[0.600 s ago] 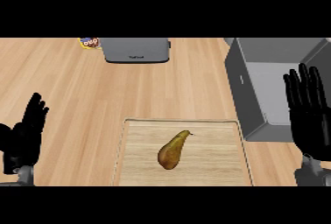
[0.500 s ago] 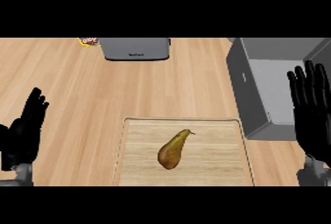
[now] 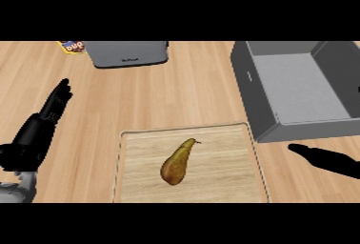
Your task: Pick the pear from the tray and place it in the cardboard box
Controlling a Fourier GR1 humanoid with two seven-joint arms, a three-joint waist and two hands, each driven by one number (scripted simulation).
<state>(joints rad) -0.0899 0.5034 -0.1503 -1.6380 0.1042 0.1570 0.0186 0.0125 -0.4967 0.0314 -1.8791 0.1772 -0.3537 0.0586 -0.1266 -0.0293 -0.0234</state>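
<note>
the pear [image 3: 177,161] is seen lying on the wooden tray [image 3: 224,177], a little left of the tray's middle, its thin stem end turned toward the tray's far right and its broad brown end toward the near edge; nothing is touching it. the tray's near edge is cut off at the lower edge of the view. the cardboard box [image 3: 264,111], shown grey and open-topped, is set just beyond the tray's far right corner, and its right wall is cut off by the side of the view. the left hand [image 3: 44,123] is held well to the left of the tray, open, its fingers straight and pointing away, holding nothing; its forearm is only partly visible at the lower left. the right hand [image 3: 327,160] is seen just right of the tray, near the box's front wall; only a dark tip and part of the hand are in view, the rest is cut off, so the state of its fingers cannot be told. far beyond the tray a grey appliance [image 3: 128,52] and a small packet [image 3: 72,46] are partly cut off at the top
</note>
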